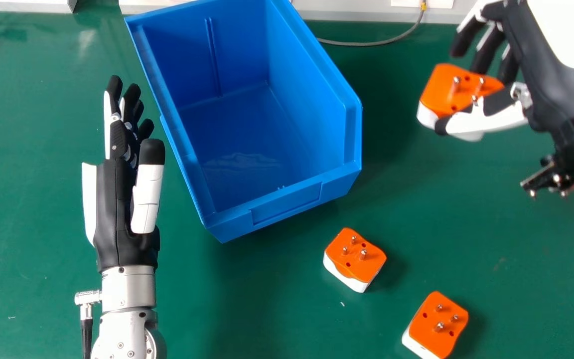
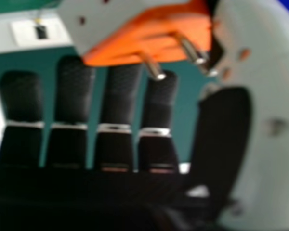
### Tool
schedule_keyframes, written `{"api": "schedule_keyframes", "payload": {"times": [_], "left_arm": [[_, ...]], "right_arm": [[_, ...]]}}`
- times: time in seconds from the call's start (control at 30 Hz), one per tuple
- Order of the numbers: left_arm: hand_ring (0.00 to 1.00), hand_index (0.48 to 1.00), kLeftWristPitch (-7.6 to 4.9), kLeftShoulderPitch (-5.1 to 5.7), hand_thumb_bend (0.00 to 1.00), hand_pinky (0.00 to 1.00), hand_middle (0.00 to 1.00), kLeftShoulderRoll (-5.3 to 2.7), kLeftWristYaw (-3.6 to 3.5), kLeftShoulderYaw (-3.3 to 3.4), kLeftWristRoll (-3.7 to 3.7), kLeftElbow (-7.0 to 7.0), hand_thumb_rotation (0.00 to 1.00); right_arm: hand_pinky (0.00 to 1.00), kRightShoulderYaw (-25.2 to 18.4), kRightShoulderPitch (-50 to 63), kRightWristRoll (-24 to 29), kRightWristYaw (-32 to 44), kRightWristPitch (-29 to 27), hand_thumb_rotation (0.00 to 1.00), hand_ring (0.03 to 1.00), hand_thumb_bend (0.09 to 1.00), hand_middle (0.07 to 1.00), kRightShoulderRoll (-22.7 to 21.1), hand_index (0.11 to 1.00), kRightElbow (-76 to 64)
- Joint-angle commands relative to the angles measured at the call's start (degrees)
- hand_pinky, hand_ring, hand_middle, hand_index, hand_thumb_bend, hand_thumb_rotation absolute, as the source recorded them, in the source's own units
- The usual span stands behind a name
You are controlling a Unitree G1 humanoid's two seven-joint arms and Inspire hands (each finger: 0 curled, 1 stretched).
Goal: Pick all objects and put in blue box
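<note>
right robot hand (image 1: 546, 70) at upper right, thumb and fingers clamped on orange-white adapter (image 1: 441, 89). blue box (image 1: 287, 204) is upper middle, left of the held piece; carry should go left, over the rim. left robot hand (image 1: 115, 214) idle, left side.

Left hand (image 1: 117, 214) straight-fingered, right hand (image 1: 546, 80) in a pinch.
The left arm comes in from the head view's bottom edge, its silver wrist (image 1: 128, 286) in line with the hand, fingers extended away from the robot and thumb (image 1: 147, 189) alongside. The right arm comes in from the right side, hand raised, thumb (image 1: 491, 119) opposing the fingers (image 1: 486, 50), which seem only slightly bent, though blur makes that hard to judge.
</note>
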Motion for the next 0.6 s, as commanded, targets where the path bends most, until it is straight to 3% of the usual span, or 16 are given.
{"api": "schedule_keyframes", "payload": {"times": [0.0, 0.2, 0.43, 0.57], "left_arm": [[0.98, 0.983, -0.89, -0.45, 0.95, 0.95, 0.97, -0.03, -0.19, -0.09, -0.09, -0.40, 0.91], [0.97, 0.980, -1.11, -0.91, 0.95, 0.94, 0.97, -0.10, -0.34, -0.17, -0.04, 0.15, 0.91], [0.97, 0.980, -0.70, -0.77, 0.95, 0.95, 0.97, -0.64, 0.24, -0.31, 0.19, -0.69, 0.91], [0.97, 0.980, -1.17, -1.18, 0.95, 0.95, 0.97, -0.76, 0.61, -0.34, 0.54, -0.26, 0.91]], "right_arm": [[0.24, -0.90, -3.32, -2.18, 1.14, 0.21, 0.00, 0.343, 0.509, 0.452, 0.32, 0.536, -1.62], [0.23, 1.02, -8.86, -6.25, 4.85, 0.15, 0.00, 0.340, 0.509, 0.452, 2.15, 0.538, -0.80], [0.22, 2.84, -15.31, -11.10, 10.81, 1.03, 0.00, 0.337, 0.508, 0.453, 5.32, 0.540, 0.63], [0.22, 3.58, -17.91, -13.41, 13.05, 0.51, 0.00, 0.336, 0.508, 0.454, 7.09, 0.541, 1.62]]}}
